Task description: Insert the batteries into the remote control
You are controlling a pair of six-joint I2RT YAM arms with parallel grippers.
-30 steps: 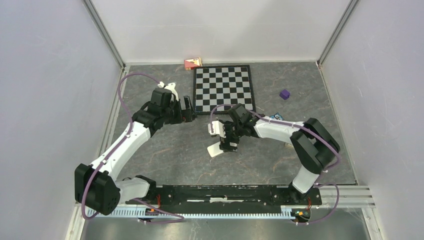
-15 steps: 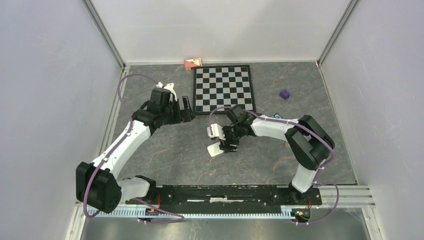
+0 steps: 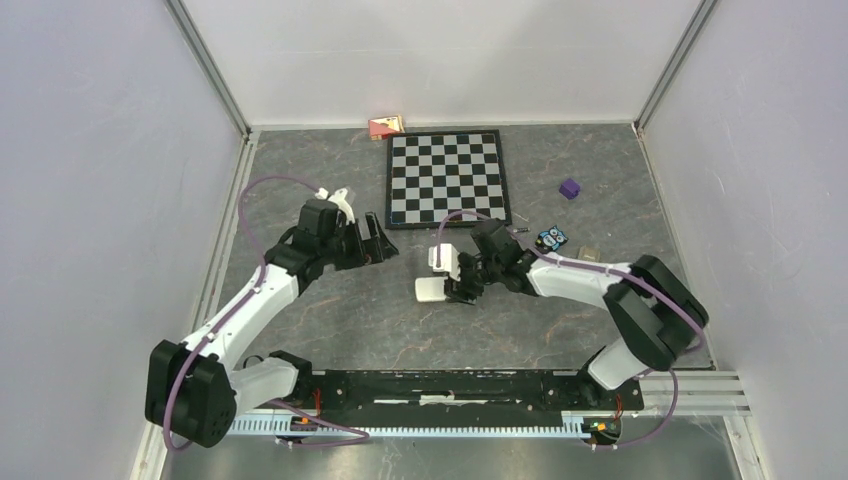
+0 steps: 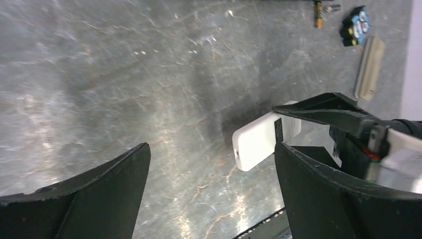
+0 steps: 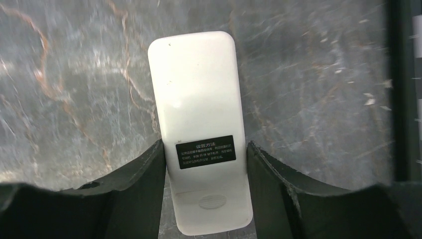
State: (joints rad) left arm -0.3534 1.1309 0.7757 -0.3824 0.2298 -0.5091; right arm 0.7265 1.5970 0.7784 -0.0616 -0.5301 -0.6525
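The right gripper point(image 5: 204, 145) is clamped across the white plastic remote control point(image 5: 196, 89), whose labelled back faces up, around the centre of the grey marbled desk point(image 3: 330, 310). The left gripper point(image 4: 209, 149) hangs nearby toward the left edge, fingers wide apart. Slim dark cylindrical batteries point(image 4: 318, 14) lie apart from the remote, farther toward the right edge.

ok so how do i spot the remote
Find the checkerboard at the back. Just nearer than its front edge, the remote sits gripped by the right gripper. It is the only flat white slab with rounded corners, and it has a small black label.
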